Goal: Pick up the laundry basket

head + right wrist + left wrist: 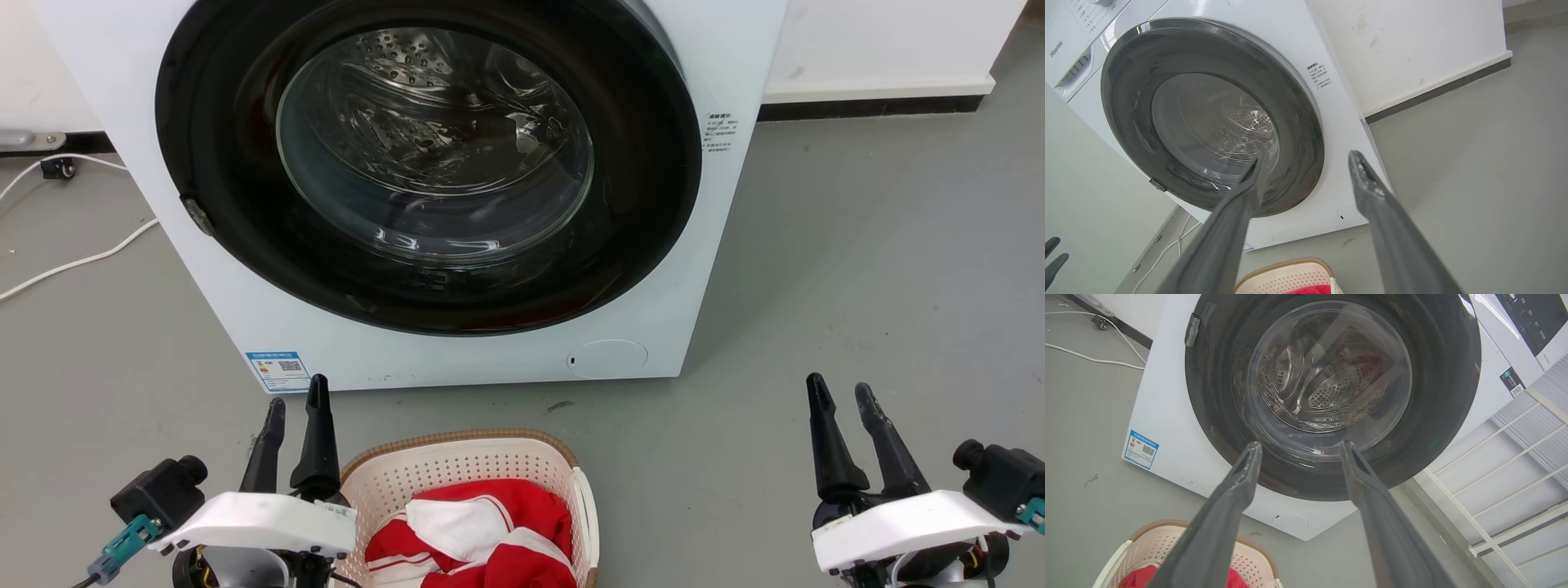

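Left gripper, fingers parted and empty, sits just beside the left rim of the laundry basket. Right gripper, likewise parted and empty, stands well apart. Both point toward the washer.

A white front-loading washer stands on the grey floor just ahead of the left gripper; beyond the right gripper runs a white wall with dark skirting; white cables trail further left
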